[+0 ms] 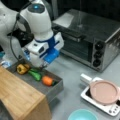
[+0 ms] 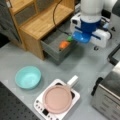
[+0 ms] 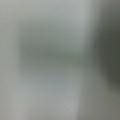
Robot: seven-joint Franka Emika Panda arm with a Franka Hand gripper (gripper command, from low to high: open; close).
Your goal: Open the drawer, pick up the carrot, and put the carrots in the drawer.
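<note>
With the drawer (image 1: 53,88) pulled open, I see the carrot (image 1: 47,80) inside — gripper (image 1: 43,65) just above; its opening I cannot tell.

You have a silver toaster oven (image 1: 91,40) filling the upper right of a front view, three dark knobs stacked down its right side; its corner shows again at the lower right of a front view (image 2: 107,97). At the lower right you see a white hotplate (image 1: 110,108) carrying a pink pan (image 1: 103,92), its pale handle pointing up and left. A teal bowl (image 2: 28,77) sits on the grey table (image 2: 15,57) at the left, close beside the hotplate. A yellow-orange pepper (image 1: 22,68) lies beside a green vegetable (image 1: 35,74). The bamboo cabinet top (image 1: 17,93) fills the lower left. The wrist view gives you only a grey blur.
</note>
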